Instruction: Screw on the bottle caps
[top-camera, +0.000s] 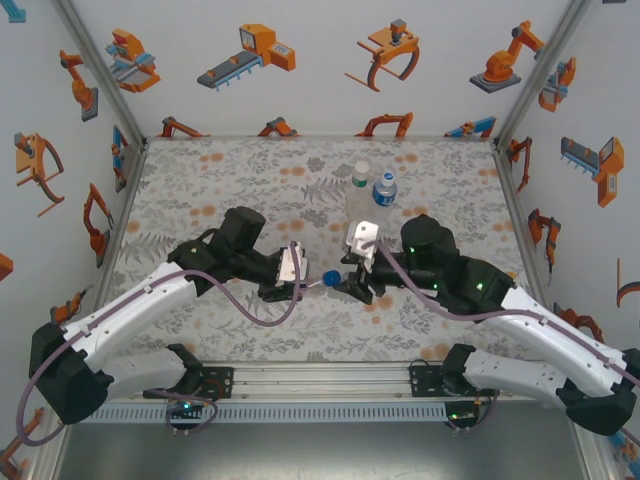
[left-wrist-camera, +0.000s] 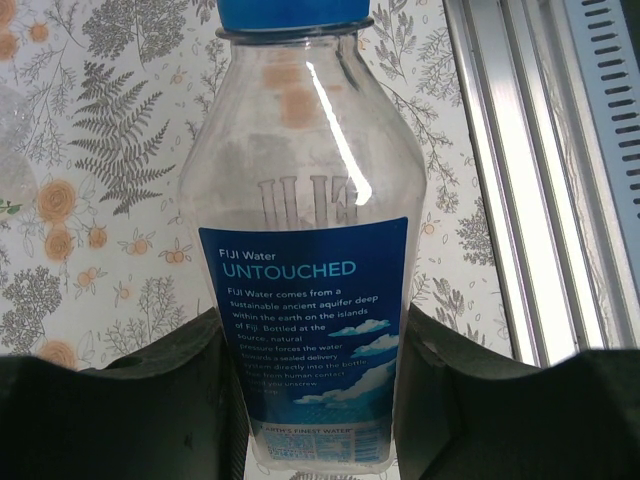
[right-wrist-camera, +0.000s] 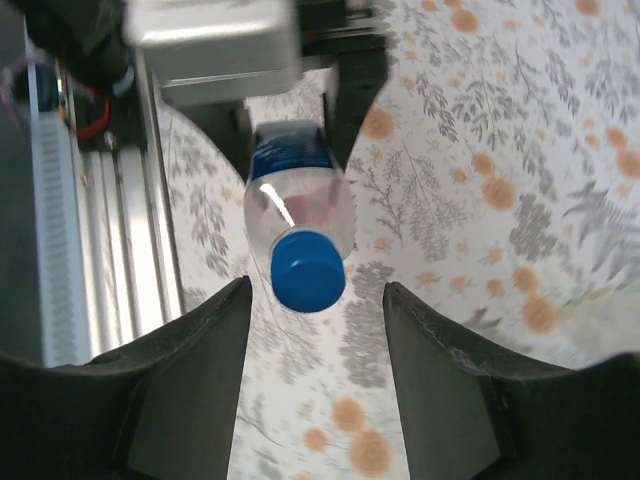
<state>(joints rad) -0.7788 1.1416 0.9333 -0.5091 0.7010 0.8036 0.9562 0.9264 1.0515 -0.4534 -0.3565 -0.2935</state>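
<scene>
**Blue round plastic screw cap (right-wrist-camera: 308, 270) between my spread right fingers (right-wrist-camera: 190, 390)**

My left gripper (left-wrist-camera: 320, 400) pinches the slim clear plastic bottle with a blue label (left-wrist-camera: 310, 250) low on its body, lying sideways, the cap on its neck. My right gripper (right-wrist-camera: 318, 300) is spread, 1 finger each side of the cap, touching neither side. Beyond both grippers, 2 more clear bottles (top-camera: 361, 180) stand upright, side by side.

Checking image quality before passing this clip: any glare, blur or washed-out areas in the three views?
Left wrist: a white glare streak runs down the shoulder of the bottle, the rail at right is washed out, the label text sharp. Right wrist: the blue cap is in focus, the pale block at top blurred. Top external: even light, soft shadows on the table.
</scene>
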